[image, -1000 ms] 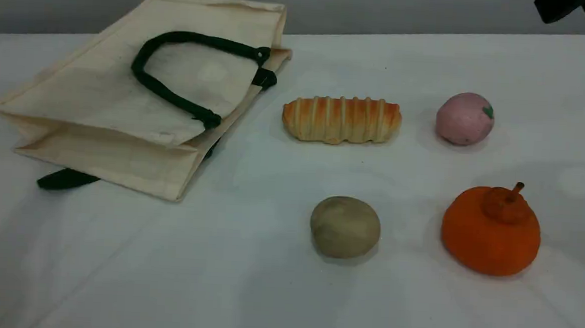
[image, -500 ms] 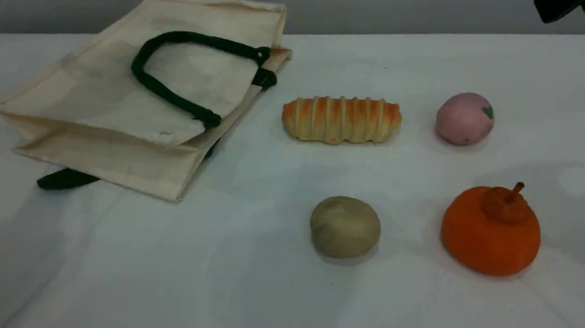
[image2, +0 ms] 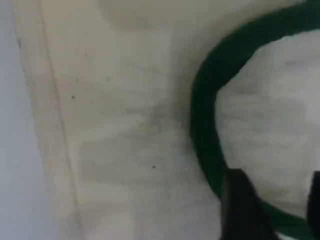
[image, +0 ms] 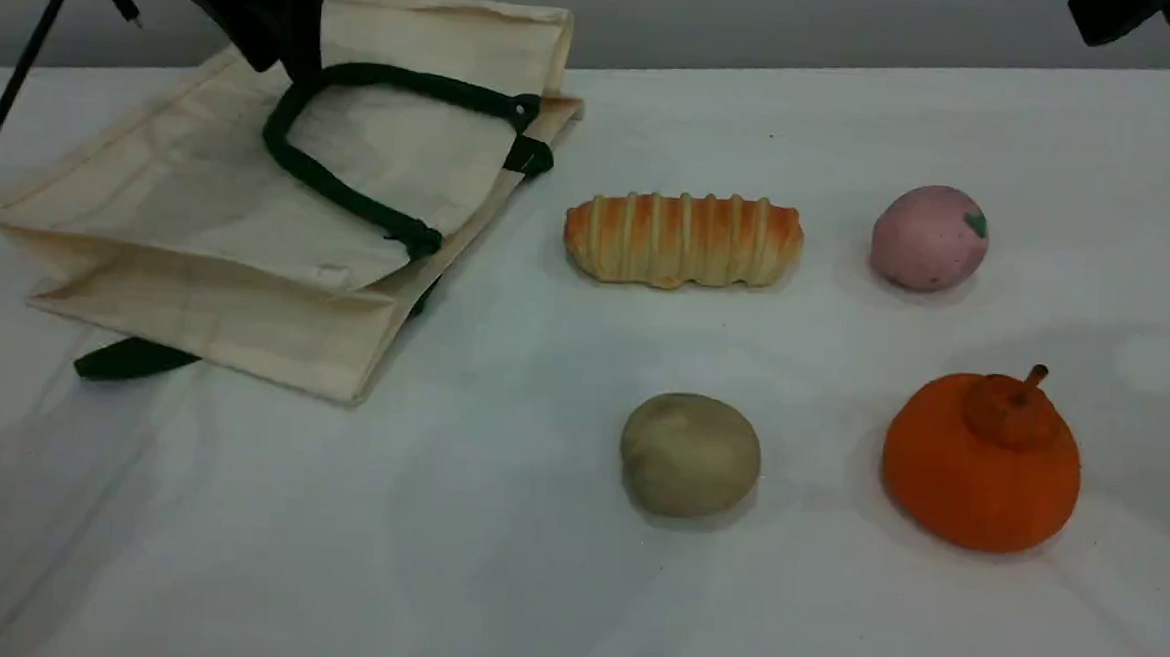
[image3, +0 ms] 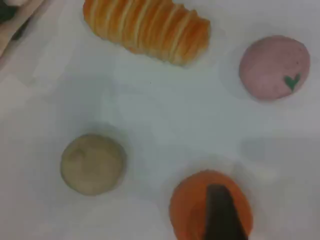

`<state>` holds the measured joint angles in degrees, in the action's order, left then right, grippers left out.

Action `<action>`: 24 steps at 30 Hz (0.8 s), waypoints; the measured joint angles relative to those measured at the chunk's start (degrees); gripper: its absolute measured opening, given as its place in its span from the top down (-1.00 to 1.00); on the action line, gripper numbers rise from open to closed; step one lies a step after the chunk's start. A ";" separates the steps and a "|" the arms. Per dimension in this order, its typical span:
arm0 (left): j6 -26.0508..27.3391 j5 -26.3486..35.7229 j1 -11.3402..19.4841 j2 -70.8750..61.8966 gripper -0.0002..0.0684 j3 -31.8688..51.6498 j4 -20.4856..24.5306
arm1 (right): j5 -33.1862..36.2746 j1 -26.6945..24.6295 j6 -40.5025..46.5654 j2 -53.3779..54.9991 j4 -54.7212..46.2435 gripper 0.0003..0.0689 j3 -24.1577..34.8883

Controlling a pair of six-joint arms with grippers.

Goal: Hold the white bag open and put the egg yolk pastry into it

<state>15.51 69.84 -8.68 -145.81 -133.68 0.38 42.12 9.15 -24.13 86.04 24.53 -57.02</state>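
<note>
Hovering over the bag's (image: 201, 198) green handle (image: 332, 190), the left hand (image2: 272, 210) spreads empty, far from the pastry (image: 689, 455).

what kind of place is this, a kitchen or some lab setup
Likely a robot test bench, not a kitchen: a bare white table against a plain grey wall, toy-like foods such as the bread loaf and orange fruit spaced apart, and a black left gripper over the bag.

White table (image: 531, 586), plain grey wall (image: 762, 17) behind.
</note>
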 joint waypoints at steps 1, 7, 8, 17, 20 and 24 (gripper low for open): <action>0.05 0.00 0.00 0.00 -0.07 0.00 0.08 | 0.00 0.00 0.00 0.00 0.00 -0.10 0.00; -4.95 0.01 0.89 -0.15 -0.40 0.00 3.12 | 0.00 0.00 0.00 0.00 0.00 -0.10 0.00; -6.24 0.01 1.28 -0.48 -0.41 -0.05 3.95 | -0.05 0.00 0.00 0.00 0.00 -0.10 0.00; -8.62 0.03 2.14 -4.52 -0.42 -0.12 2.82 | -0.40 0.00 0.00 0.00 0.00 -0.10 0.00; -8.57 0.01 2.14 -5.40 -0.42 -0.12 0.36 | -0.51 0.00 0.00 0.00 0.00 -0.10 0.00; -8.57 -0.18 2.09 -6.91 -0.42 -0.12 -1.93 | -0.51 0.00 0.00 0.00 0.00 -0.10 0.00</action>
<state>6.94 69.66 -6.59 -152.72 -133.79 -1.55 41.61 9.15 -24.13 86.04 24.53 -57.02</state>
